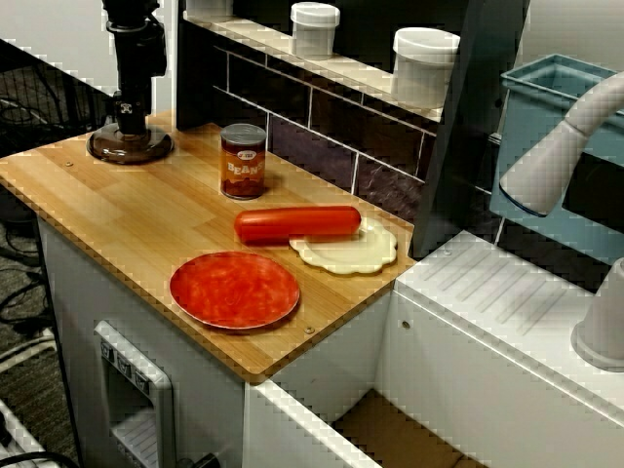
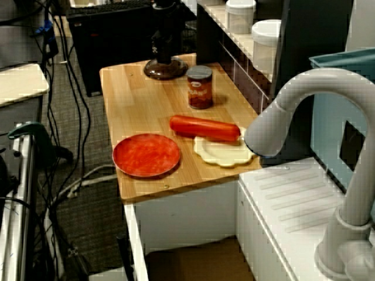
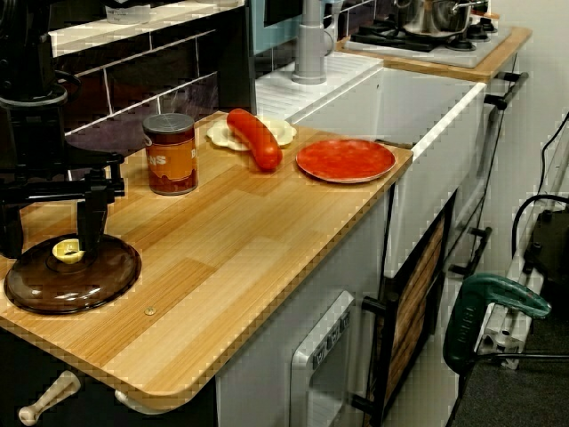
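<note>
Lid of brown glass (image 3: 89, 286) lay on the surface (image 3: 249, 267) directly beneath the tool (image 3: 52, 242), whose fingers stood apart, straddling its yellow knob (image 3: 68, 252), bean can (image 3: 171, 154) nearby.

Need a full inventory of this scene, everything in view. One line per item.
lid: 1, brown glass with a yellow knob, counter end away from the sink
can: 1, red-brown label, by the tiled wall
sausage: 1, red, lying partly on the disc
disc: 1, cream with a scalloped edge, counter's sink end
plate: 1, red, near the counter's front edge
jars: 3, white, on the shelf above the tiles
counter: 1, light wood
faucet: 1, pale grey, by the sink
pot: 1, metal, on the stove
power tool: 1, green, low beside the unit
claw: 1, black, directly above the lid's knob; open
</note>
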{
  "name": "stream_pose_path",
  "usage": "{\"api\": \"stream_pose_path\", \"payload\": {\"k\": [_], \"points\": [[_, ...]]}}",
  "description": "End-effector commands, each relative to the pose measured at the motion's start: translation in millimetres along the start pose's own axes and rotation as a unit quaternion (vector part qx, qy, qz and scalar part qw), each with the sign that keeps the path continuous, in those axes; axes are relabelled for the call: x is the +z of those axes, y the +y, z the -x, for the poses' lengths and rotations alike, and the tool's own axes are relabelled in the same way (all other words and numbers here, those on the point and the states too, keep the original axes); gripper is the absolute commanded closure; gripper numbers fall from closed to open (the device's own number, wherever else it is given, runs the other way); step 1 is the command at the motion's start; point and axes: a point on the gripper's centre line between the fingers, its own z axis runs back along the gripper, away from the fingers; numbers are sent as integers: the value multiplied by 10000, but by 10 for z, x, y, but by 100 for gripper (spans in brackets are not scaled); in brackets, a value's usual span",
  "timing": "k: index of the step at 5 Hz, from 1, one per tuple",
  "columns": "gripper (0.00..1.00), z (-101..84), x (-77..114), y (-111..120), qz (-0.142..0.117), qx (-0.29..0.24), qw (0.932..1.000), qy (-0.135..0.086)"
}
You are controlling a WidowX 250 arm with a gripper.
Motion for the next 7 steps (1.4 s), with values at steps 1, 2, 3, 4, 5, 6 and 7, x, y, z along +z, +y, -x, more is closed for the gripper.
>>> {"api": "stream_pose_path", "payload": {"k": [1,2,3,4,5,6,7], "points": [[0,-51,261,91,-138,-9,9999,-17],[0,-75,413,69,11,-89,9999,-129],[0,-64,441,20,24,-134,9998,-169],[0,-51,389,-35,-36,-162,9998,-123],[0,-50,357,-66,-63,-183,9998,-91],[0,-38,349,-66,-72,-171,9998,-89],[27,-39,331,-69,-58,-217,9997,-100]]}}
